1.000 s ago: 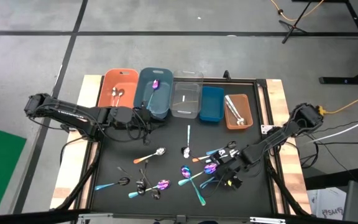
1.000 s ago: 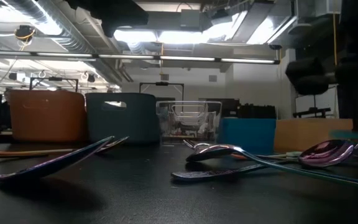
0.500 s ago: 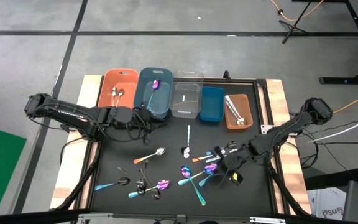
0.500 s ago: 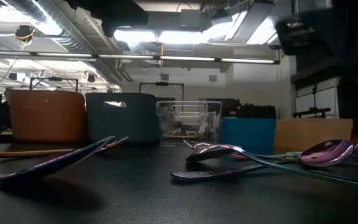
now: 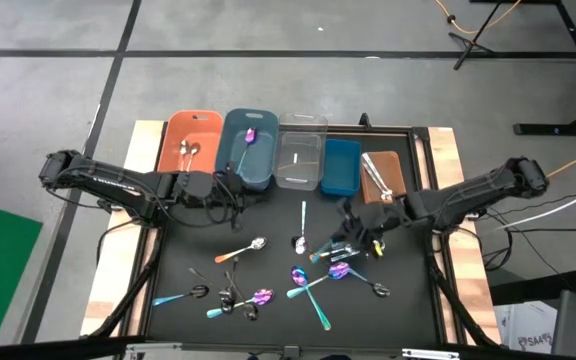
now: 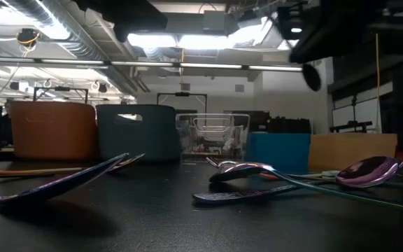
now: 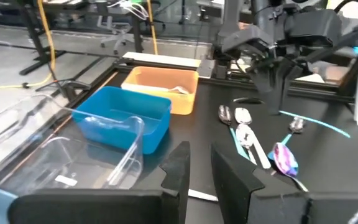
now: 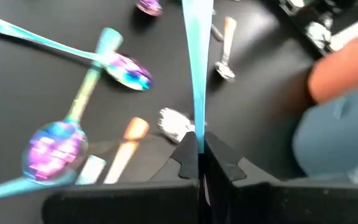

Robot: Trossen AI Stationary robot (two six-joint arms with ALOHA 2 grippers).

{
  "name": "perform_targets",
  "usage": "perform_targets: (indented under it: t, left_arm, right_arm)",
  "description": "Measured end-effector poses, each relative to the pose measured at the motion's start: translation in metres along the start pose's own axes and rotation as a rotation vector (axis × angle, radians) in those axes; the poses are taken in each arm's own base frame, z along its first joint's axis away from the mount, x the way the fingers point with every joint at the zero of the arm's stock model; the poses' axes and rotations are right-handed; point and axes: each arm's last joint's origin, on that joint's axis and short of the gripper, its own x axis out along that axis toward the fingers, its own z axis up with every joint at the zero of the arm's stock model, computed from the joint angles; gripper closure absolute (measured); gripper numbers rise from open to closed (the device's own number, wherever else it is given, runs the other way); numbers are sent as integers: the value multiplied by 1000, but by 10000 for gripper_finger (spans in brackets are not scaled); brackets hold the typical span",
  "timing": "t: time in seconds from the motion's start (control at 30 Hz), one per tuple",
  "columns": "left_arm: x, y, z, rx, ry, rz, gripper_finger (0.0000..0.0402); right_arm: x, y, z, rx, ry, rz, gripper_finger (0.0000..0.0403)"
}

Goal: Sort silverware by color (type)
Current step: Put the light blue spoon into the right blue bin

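The silverware (image 5: 298, 272) lies scattered over the black mat: purple spoons with teal handles, an orange-handled spoon (image 5: 240, 250), and black pieces (image 5: 198, 290). My right gripper (image 5: 353, 230) hovers above the mat's right half, near the blue bin (image 5: 341, 168). It is shut on a teal-handled utensil (image 8: 194, 68). My left gripper (image 7: 201, 171) waits by the near side of the grey-blue bin (image 5: 248, 150), its fingers apart with nothing between them. Spoons also lie in the orange bin (image 5: 190, 140), the grey-blue bin and the brown bin (image 5: 382, 182). My right gripper pinches the utensil's teal handle (image 8: 197, 127) between its two fingers. The handle runs on past the fingertips in line with the fingers. The fingers slant down toward the table's left. The utensil is lifted clear of the mat; which end sits back in the fingers is hidden by them.
Five bins stand in a row along the mat's far edge, with a clear one (image 5: 300, 155) in the middle. A raised frame (image 5: 438, 250) borders the mat. Bare mat lies between the bins and the scattered pieces on the left half (image 5: 193, 230).
My right gripper has risen from the near right part of the mat and swung toward the far edge and the bins. Its wrist rolled as it went, and it stayed shut. The left arm has kept still.
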Motion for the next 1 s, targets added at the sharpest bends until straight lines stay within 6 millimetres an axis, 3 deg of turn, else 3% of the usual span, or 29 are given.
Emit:
perform_targets:
  t: [0.2, 0.4, 0.8, 1.0]
  left_arm:
    - [0, 1, 0, 1, -4, 31, 342]
    - [0, 1, 0, 0, -4, 31, 342]
    - [0, 1, 0, 0, -4, 30, 342]
    - [0, 1, 0, 0, -4, 29, 342]
  right_arm:
    - [-3, -29, -22, 57, 87, -124, 401]
    - [-10, -56, -45, 256, 199, -338, 401]
    - [-30, -93, -92, 1042, 207, -730, 400]
    - [-28, -100, -115, 1227, 253, -787, 400]
